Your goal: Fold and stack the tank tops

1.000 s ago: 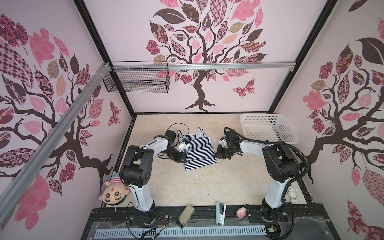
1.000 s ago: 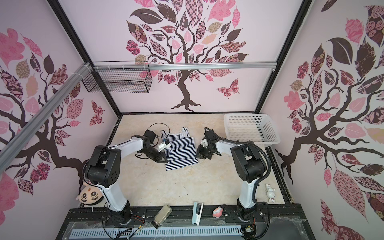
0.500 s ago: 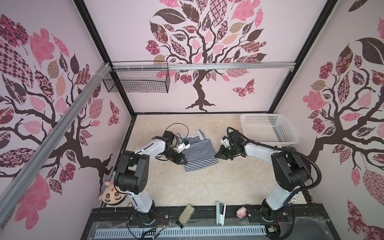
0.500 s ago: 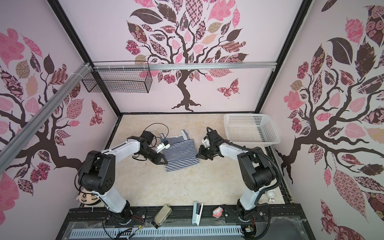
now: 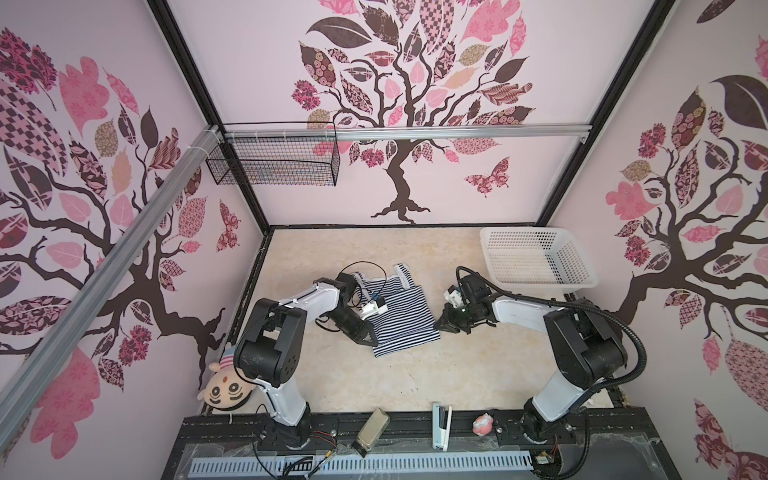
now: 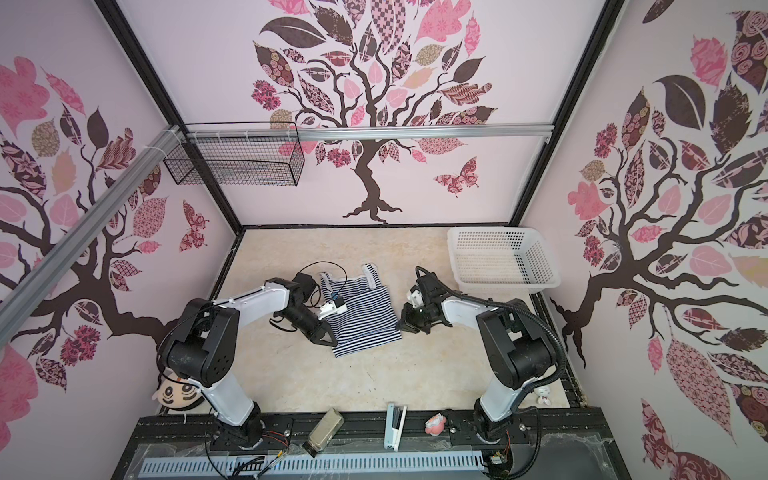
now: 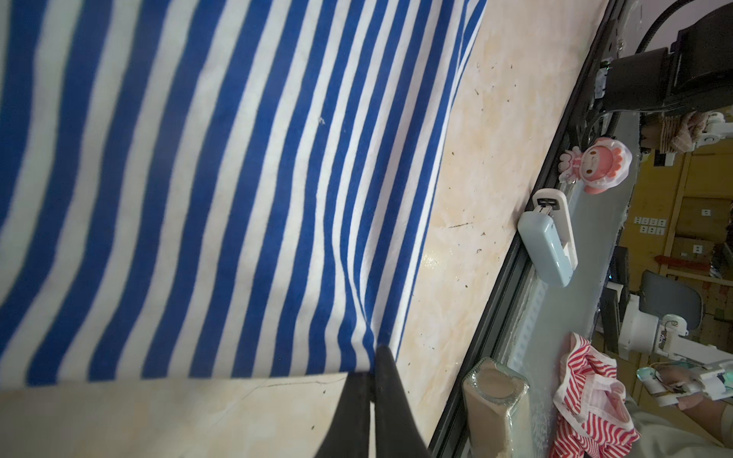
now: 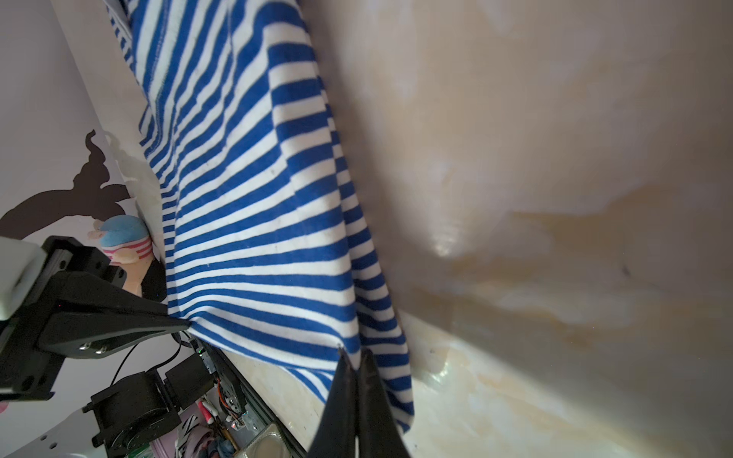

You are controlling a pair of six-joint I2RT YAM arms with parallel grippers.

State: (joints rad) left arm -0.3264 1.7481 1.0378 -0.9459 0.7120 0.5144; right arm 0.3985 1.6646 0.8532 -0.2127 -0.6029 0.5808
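Observation:
One tank top (image 5: pixel 401 309) in narrow navy-and-white stripes lies mid-table in both top views (image 6: pixel 363 313), its straps toward the back wall. My left gripper (image 5: pixel 372 341) is shut on its left lower edge. In the left wrist view the fingertips (image 7: pixel 382 359) pinch the striped cloth (image 7: pixel 198 158) at its corner. My right gripper (image 5: pixel 438 326) is shut on the right lower edge. The right wrist view shows that gripper (image 8: pixel 353 353) clamped on the tank top's hem (image 8: pixel 258 238), with the cloth stretched toward the left gripper (image 8: pixel 186 323).
A white plastic basket (image 5: pixel 540 286) stands at the back right. A black wire basket (image 5: pixel 270 166) hangs on the back wall. A plush doll (image 5: pixel 226 386) lies at the left front. A bottle (image 5: pixel 370 432), stapler (image 5: pixel 441 426) and pink figure (image 5: pixel 483 424) sit on the front rail.
Both grippers have drawn the tank top's lower edge a little toward the front of the table. Both have stayed shut on it.

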